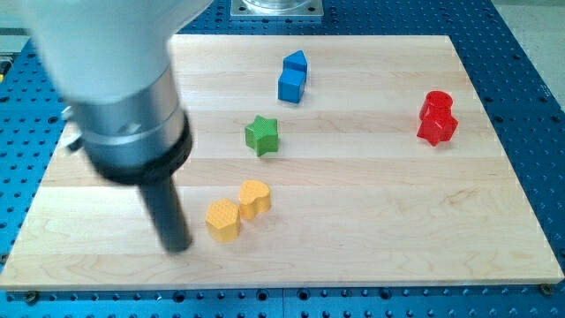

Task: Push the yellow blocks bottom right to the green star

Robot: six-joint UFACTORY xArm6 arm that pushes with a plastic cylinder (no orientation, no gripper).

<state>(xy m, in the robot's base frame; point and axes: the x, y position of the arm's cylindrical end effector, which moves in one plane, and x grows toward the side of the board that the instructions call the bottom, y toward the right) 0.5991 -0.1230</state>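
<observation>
Two yellow blocks lie side by side at the view's lower middle: a yellow hexagon-like block (222,220) and a yellow heart-like block (255,199) touching its upper right. The green star (261,135) sits above them, a short way toward the view's top. My tip (178,246) rests on the board just left of the yellow hexagon-like block, a small gap apart from it. The arm's grey body fills the view's upper left.
Two blue blocks (293,77) stand together near the view's top middle. Two red blocks (436,117) stand together at the right. The wooden board (397,221) lies on a blue perforated table; its bottom edge runs close below the tip.
</observation>
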